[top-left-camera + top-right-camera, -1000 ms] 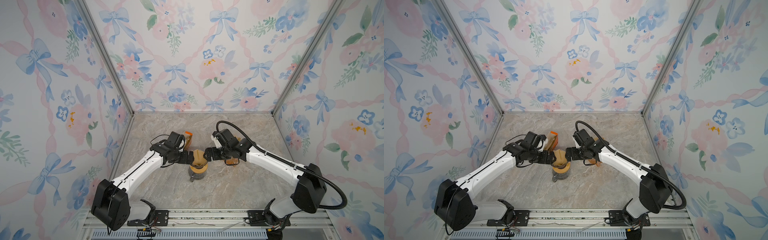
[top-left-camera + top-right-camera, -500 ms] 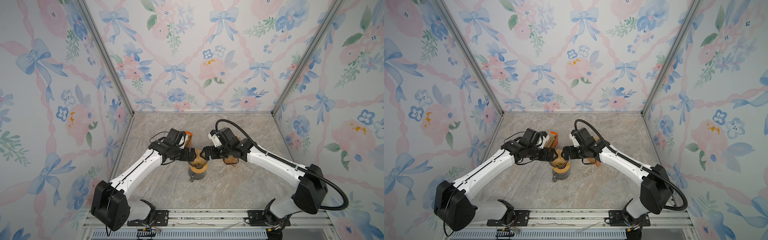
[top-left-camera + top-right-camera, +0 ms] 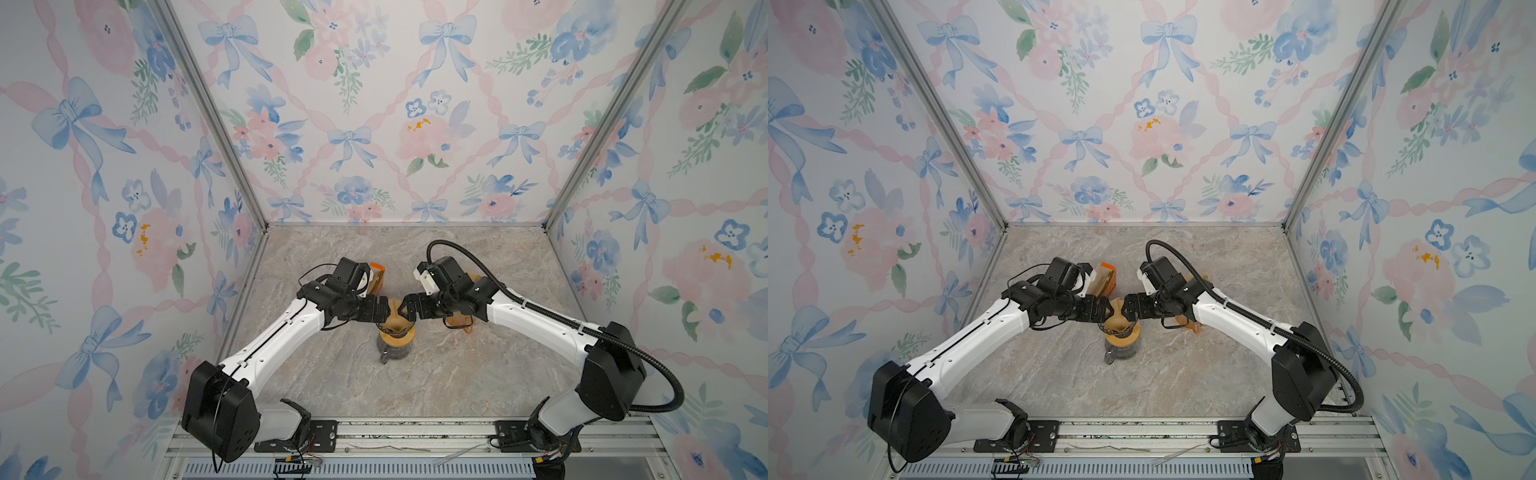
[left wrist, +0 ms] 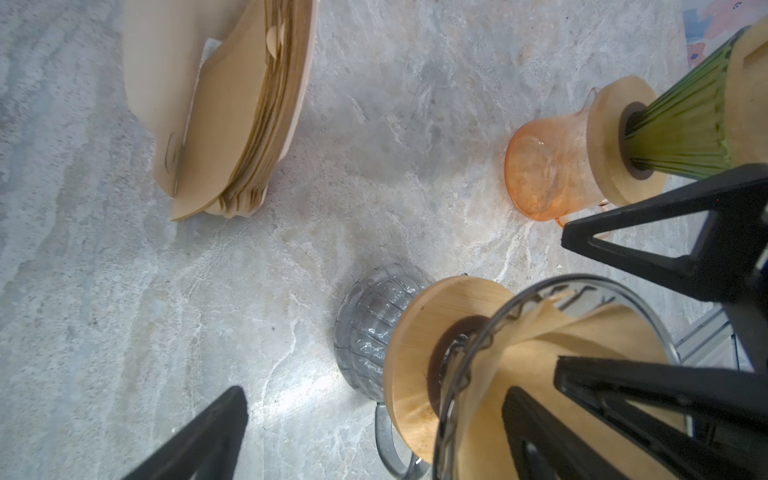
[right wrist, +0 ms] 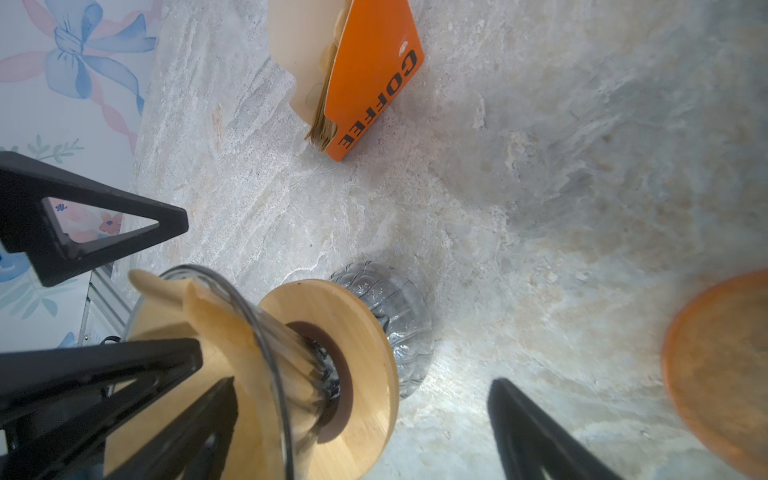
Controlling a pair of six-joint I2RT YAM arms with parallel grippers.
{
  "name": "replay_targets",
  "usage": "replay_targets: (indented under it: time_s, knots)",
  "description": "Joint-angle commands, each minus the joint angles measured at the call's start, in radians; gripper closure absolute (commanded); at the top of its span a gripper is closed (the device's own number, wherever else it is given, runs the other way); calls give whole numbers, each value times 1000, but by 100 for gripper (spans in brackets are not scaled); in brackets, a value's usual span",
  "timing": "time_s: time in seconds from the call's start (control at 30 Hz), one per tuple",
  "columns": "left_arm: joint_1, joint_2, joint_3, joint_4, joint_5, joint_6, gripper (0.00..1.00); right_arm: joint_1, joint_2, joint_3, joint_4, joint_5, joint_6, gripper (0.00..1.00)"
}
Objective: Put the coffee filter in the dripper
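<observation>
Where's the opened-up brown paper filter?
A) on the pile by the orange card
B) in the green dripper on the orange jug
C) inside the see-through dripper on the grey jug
C: the paper filter sits inside the see-through dripper, which stands on top of the grey jug.

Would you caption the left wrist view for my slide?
Coffee filter in the dripper atop its carafe, filter stack nearby.

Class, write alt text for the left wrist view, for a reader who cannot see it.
A brown paper coffee filter sits in a glass dripper on a grey carafe, with black gripper fingers close around it. Also on the marble table: a stack of filters and an orange carafe carrying a green dripper.
</observation>
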Motion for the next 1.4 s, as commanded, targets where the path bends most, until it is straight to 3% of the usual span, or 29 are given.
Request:
replay_targets:
  time_s: [0.0, 0.47, 0.83, 1.03, 1.37]
  knots:
    - [6, 3, -17, -18, -11, 21, 2, -10, -16, -34, 5, 19, 9, 4]
    - [7, 3, -21, -17, -26, 22, 2, -15, -68, -89, 2, 33, 15, 4]
    - [7, 20, -12, -18, -14, 24, 2, -19, -52, -44, 54, -49, 18, 4]
    - [5, 25, -14, -18, -14, 28, 2, -34, -17, -27, 0, 10, 32, 4]
    - [4, 34, -10, -17, -10, 31, 2, -49, -22, -54, -5, 15, 31, 4]
